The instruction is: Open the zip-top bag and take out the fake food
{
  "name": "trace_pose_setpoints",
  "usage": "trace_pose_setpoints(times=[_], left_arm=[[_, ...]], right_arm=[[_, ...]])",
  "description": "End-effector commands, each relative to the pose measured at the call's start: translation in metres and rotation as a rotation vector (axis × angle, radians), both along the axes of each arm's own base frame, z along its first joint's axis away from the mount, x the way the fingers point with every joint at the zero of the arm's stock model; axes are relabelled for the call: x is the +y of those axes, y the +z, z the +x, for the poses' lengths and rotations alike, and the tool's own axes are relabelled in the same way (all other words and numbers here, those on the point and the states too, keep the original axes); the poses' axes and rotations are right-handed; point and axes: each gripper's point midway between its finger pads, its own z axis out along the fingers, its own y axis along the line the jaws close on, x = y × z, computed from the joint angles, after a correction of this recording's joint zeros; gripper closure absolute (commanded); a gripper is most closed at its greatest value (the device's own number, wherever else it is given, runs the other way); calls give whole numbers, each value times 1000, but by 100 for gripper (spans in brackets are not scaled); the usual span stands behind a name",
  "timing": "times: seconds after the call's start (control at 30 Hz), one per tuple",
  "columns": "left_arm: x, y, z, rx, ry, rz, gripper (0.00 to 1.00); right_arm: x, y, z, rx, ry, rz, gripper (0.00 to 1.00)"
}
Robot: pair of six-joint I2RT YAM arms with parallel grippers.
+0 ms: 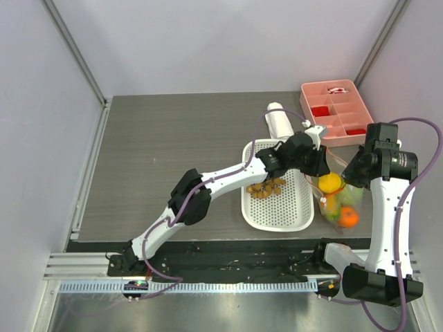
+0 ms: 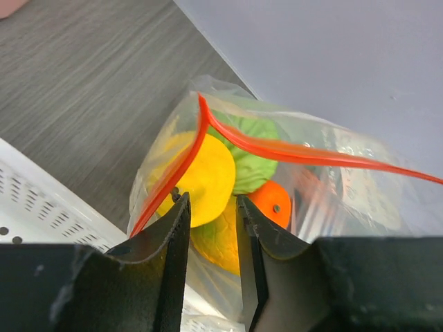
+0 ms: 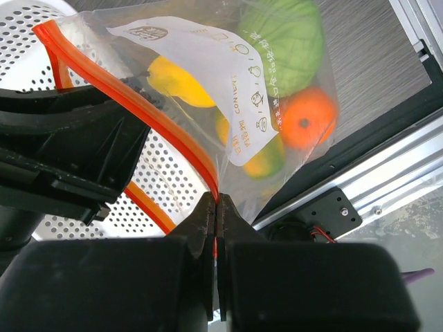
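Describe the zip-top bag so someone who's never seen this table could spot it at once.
Start at the white perforated basket mid-table; the zip-top bag sits just off its right edge, nearer the arms than the pink compartment tray. It is the only clear crinkly pouch, with an orange-red zip strip along its open mouth and yellow, green and orange fruit showing through.

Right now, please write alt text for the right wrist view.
The right gripper is shut on the orange-red zip strip of the zip-top bag. Inside are a green fruit, an orange and a lemon; a white basket lies behind.
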Motion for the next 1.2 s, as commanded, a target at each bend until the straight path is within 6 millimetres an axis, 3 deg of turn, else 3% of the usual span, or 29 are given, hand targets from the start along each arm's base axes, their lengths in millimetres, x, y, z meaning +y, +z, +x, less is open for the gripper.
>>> trace_pose_setpoints(times=[0.0,0.2,0.27,0.33,0.4,0.53,0.67,0.77,0.83,0.87,0.93,1.07,1.1,1.17], left_arm=[[-5,8,17,-70,129,2,67],[-2,5,19,-101,132,47,69],[1,6,20,-132,158,71,55],[0,8,18,-171,158,76,35],[0,2,18,-184,149,96,35],[4,-23,21,-179,161,179,45],[-3,-22,13,-132,134,141,52],[-6,-9,6,-107,116,107,53],[-10,0,-7,-91,42,75,38],[-11,11,-11,-106,18,49,34],[-15,15,-23,-108,-65,26,28],[-16,-11,-29,-118,-128,68,23],[-18,-29,-29,-108,-138,89,17],[-22,-39,-30,-125,-147,100,13]], right_arm=[[2,4,-8,13,10,5,99],[2,4,-9,14,10,2,99],[2,4,-9,11,10,1,99],[2,4,-9,12,11,1,99],[2,5,-9,11,12,2,99],[2,9,-10,2,7,1,99],[1,14,-11,-26,-3,-12,99],[1,23,-7,-62,-6,-9,99],[-1,34,-6,-97,-13,-25,99],[-3,38,-6,-112,-19,-37,99],[-4,48,-5,-156,-9,-55,99],[2,60,1,-227,4,-36,99],[7,63,4,-250,23,-13,99],[11,60,6,-255,29,9,99]])
